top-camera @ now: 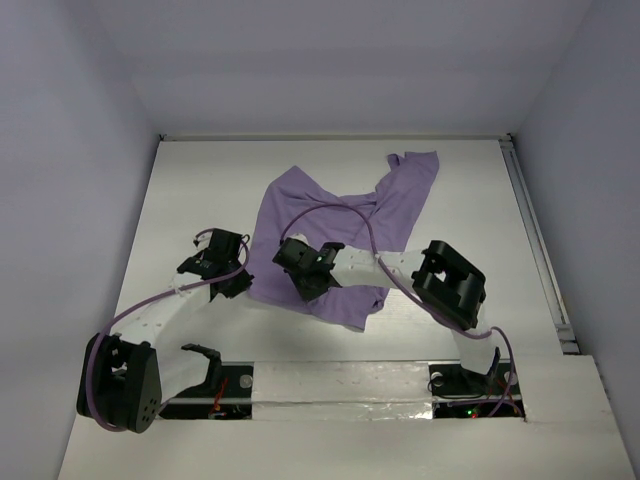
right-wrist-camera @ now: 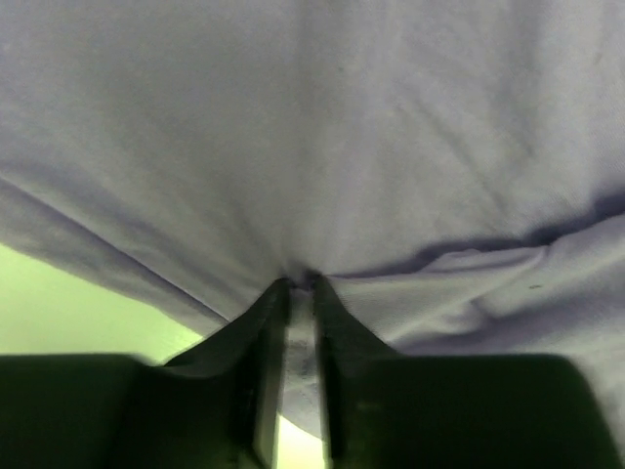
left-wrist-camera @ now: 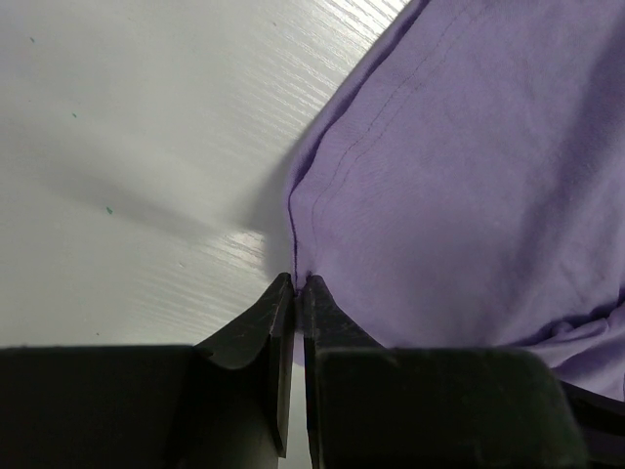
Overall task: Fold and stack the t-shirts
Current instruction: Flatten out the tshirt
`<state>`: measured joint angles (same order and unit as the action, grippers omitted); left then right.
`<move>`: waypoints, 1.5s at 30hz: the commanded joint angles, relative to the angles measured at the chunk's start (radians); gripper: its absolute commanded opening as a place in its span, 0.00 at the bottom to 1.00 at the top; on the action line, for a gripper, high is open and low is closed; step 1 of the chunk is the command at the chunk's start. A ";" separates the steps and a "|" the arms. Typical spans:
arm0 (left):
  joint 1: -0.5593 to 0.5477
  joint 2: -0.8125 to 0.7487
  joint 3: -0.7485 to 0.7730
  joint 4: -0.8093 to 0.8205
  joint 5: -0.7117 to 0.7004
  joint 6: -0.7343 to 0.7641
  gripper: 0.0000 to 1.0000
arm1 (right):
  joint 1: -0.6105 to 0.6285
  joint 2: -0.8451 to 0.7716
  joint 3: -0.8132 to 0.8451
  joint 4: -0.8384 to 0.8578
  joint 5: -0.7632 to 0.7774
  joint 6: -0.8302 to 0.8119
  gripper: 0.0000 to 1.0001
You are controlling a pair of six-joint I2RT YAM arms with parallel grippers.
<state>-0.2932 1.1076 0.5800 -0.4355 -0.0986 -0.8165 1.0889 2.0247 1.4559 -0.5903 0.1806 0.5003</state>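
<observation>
One lavender t-shirt (top-camera: pixel 335 215) lies crumpled on the white table, partly folded over, one part reaching to the far right. My left gripper (top-camera: pixel 236 268) is at the shirt's near left edge. In the left wrist view it (left-wrist-camera: pixel 300 280) is shut on the hemmed corner of the t-shirt (left-wrist-camera: pixel 469 176). My right gripper (top-camera: pixel 297 270) is over the shirt's near middle. In the right wrist view it (right-wrist-camera: pixel 300 283) is shut on a pinch of the t-shirt (right-wrist-camera: pixel 322 127), and the cloth fills most of the view.
The white table (top-camera: pixel 200 200) has raised walls at the back and sides. A metal rail (top-camera: pixel 535 240) runs along the right edge. The arm bases and purple cables (top-camera: pixel 330 205) are near the front edge.
</observation>
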 commanded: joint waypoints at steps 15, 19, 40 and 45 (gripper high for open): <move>-0.003 -0.008 0.078 0.003 -0.067 0.023 0.00 | -0.014 -0.302 -0.224 -0.082 0.146 0.092 0.10; -0.003 -0.011 0.077 0.003 -0.069 0.022 0.00 | -0.044 -0.353 -0.334 -0.033 0.108 0.112 0.07; -0.003 -0.048 0.333 0.008 -0.052 0.134 0.00 | -0.168 -0.867 -0.353 -0.023 0.091 0.285 0.00; -0.003 -0.032 0.712 0.007 -0.154 0.233 0.00 | -0.188 -0.911 0.085 -0.167 0.418 0.065 0.00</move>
<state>-0.2955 1.1023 1.0958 -0.4820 -0.1612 -0.6781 0.9031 1.1725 1.3174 -0.7086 0.3412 0.7071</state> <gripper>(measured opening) 0.021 0.013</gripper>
